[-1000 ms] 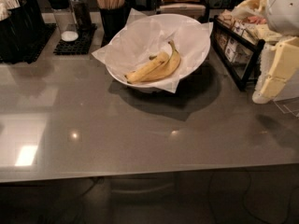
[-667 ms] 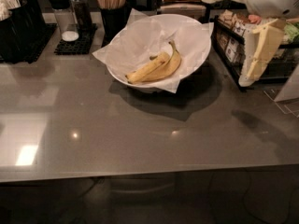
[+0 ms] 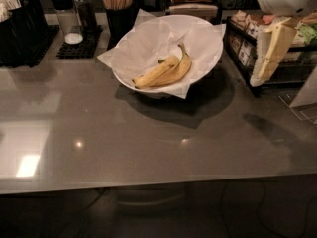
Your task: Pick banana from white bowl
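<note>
The white bowl (image 3: 208,58), lined with crinkled white paper, sits at the back middle of the grey counter (image 3: 148,143). Two bananas lie in it side by side. The shorter banana (image 3: 154,72), with a dark stem, lies to the left. The longer curved banana (image 3: 179,72) lies against it on the right. My gripper (image 3: 270,51) hangs in the air to the right of the bowl, above the counter and in front of a black rack. It touches neither the bowl nor a banana.
A black rack of packets (image 3: 245,51) stands at the right, behind the gripper. A dark cup of wooden sticks (image 3: 117,4), shakers on a black mat (image 3: 69,21) and a black bin (image 3: 20,33) line the back left. The counter's front edge runs along the bottom.
My gripper has moved left and a little upward from the right edge, closer to the bowl. The bowl and both bananas have not moved.
</note>
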`<state>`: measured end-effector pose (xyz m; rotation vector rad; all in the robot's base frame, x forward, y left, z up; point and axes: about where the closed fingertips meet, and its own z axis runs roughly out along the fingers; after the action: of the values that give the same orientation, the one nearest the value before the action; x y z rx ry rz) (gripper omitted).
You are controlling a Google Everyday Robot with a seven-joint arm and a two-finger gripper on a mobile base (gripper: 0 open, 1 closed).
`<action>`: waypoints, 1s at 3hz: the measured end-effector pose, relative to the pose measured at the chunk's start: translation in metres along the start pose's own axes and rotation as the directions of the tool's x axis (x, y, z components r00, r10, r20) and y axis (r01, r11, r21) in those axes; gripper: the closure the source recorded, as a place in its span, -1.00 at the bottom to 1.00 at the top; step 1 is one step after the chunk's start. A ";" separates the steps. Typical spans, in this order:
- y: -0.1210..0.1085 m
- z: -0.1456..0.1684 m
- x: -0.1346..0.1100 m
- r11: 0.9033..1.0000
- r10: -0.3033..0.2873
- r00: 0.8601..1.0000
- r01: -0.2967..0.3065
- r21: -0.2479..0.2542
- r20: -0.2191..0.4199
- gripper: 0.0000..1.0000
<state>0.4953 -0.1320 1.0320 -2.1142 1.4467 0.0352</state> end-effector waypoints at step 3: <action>-0.093 0.091 0.000 0.991 -0.117 0.986 0.123 -0.050 0.118 -1.00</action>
<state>0.6019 -0.0664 0.9966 -2.2034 1.2635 0.1512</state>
